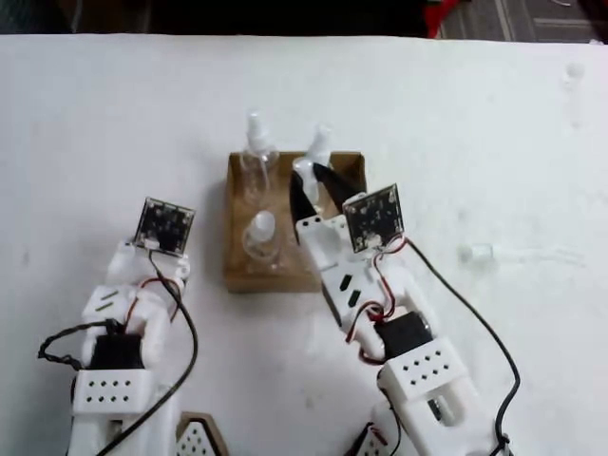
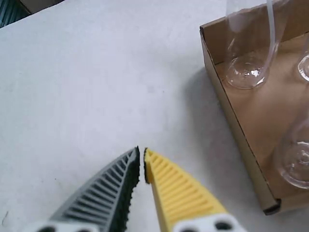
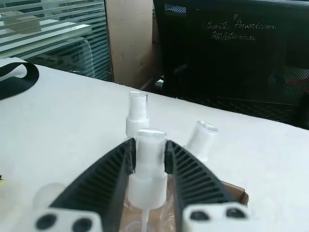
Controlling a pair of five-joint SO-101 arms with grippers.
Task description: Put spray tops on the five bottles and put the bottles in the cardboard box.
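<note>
The cardboard box (image 1: 332, 166) lies at the table's middle, between my two arms. Three clear bottles with white spray tops stand in it: two at the far end (image 1: 256, 152) (image 1: 319, 142) and one nearer (image 1: 259, 237). My right gripper (image 3: 149, 145) hangs over the box, shut on the white spray top (image 3: 148, 166) of a further bottle; its tube runs down below the fingers. My left gripper (image 2: 142, 162) is shut on nothing, low over bare table just left of the box (image 2: 231, 121). A loose spray top (image 1: 480, 253) lies on the table to the right.
The white table (image 1: 114, 123) has open room left and right of the box. The loose spray top's thin tube (image 1: 541, 254) stretches rightward. Black cables (image 1: 475, 323) trail from both arms near the front edge. Dark furniture stands beyond the table's far edge.
</note>
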